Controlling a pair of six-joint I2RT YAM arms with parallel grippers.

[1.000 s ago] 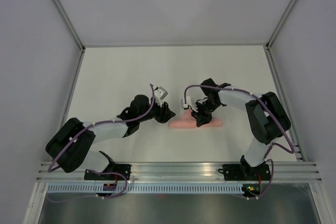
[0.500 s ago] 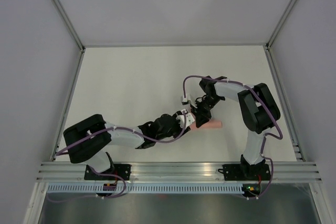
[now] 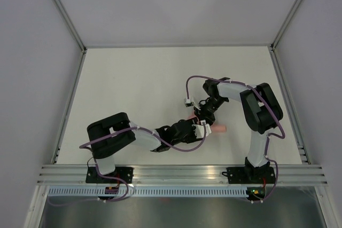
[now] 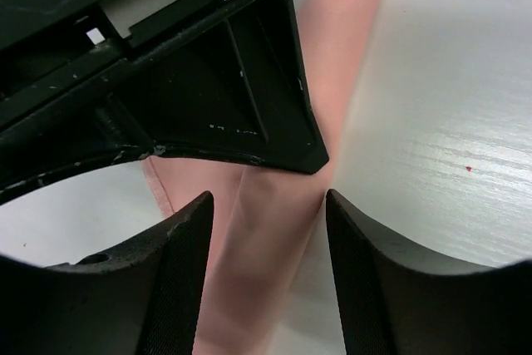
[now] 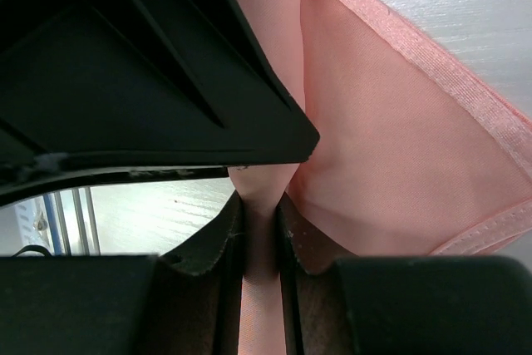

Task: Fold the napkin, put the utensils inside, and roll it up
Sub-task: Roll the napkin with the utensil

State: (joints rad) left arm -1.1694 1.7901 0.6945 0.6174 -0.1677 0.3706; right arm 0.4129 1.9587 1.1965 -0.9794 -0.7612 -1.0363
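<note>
The napkin [image 3: 217, 127] lies as a pale pink roll in the middle of the table, mostly covered by both grippers in the top view. My right gripper [image 3: 205, 118] reaches it from behind and is shut on a fold of the cloth [image 5: 260, 205]. A hemmed flap [image 5: 399, 147] spreads out to its left. My left gripper [image 3: 199, 130] comes in from the near side. In its wrist view the left gripper [image 4: 268, 205] is open and straddles the napkin roll [image 4: 258, 272], with gaps on both sides. The utensils are hidden.
The two grippers sit almost against each other: the right gripper's black finger [image 4: 208, 97] fills the top of the left wrist view, and the left gripper's finger [image 5: 150, 64] fills the top of the right wrist view. White walls [image 3: 32, 52] enclose the table [image 3: 133, 73].
My left arm swung from the roll's left end round to its near side, and its jaws opened wider over the roll. The right gripper kept its grip and shifted slightly back.
</note>
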